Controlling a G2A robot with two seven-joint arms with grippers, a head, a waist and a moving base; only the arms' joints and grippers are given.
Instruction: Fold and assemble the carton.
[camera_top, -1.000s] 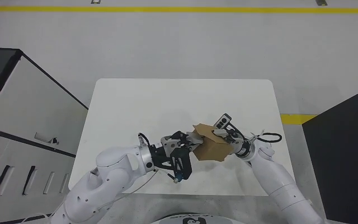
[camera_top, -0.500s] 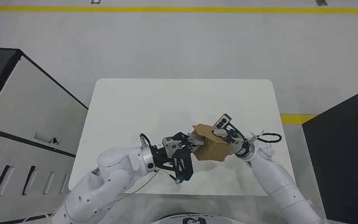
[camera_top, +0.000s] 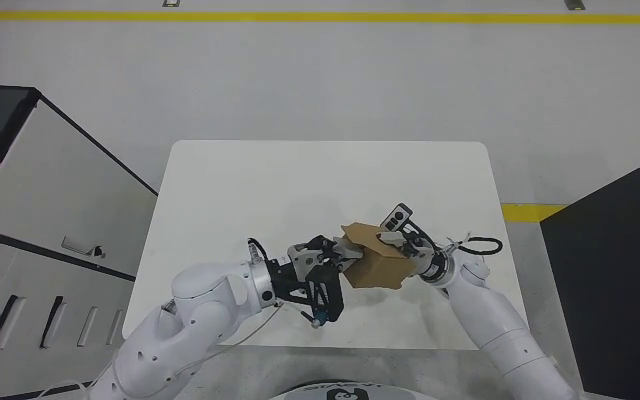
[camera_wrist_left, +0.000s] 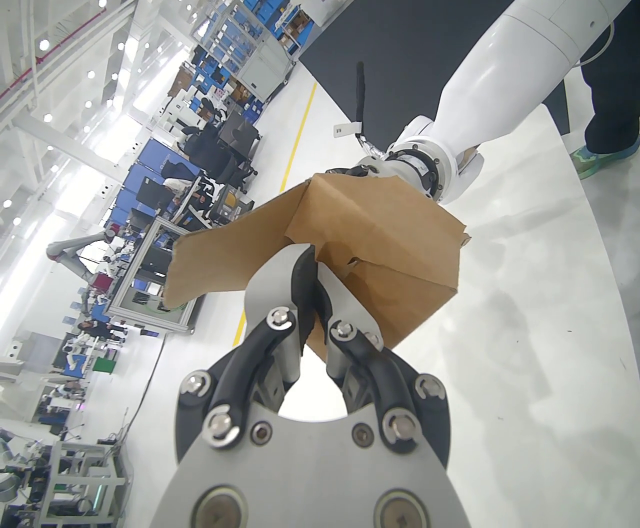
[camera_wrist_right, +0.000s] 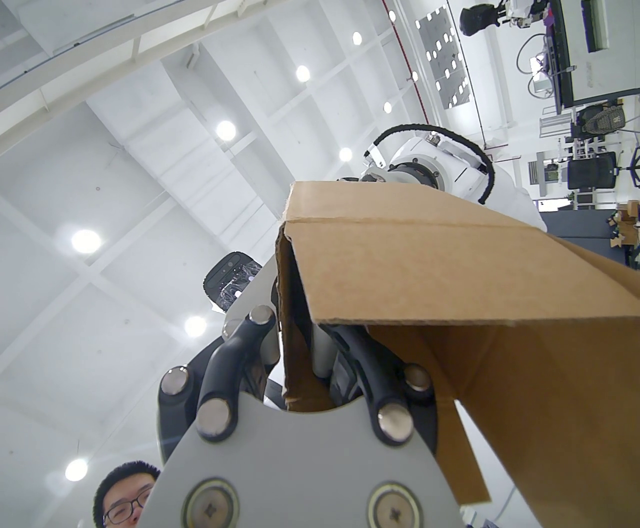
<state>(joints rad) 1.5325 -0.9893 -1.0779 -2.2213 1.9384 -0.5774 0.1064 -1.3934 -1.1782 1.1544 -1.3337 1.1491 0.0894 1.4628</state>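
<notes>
Carton (camera_top: 375, 262) sits much as a second ago, above desk (camera_top: 250, 180); left gripper (camera_wrist_left: 312, 280) clamps one edge, right gripper (camera_wrist_right: 296, 345) pinches the opposite wall.

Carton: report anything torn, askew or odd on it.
The carton hangs tilted between the left gripper and right gripper, half-folded. One flap splays open, and a corner looks ragged. Nothing else stands out.

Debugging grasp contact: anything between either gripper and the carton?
Nothing visible. The left gripper is shut on a flap edge of the carton, and the right gripper is clamped on one of its walls.
</notes>
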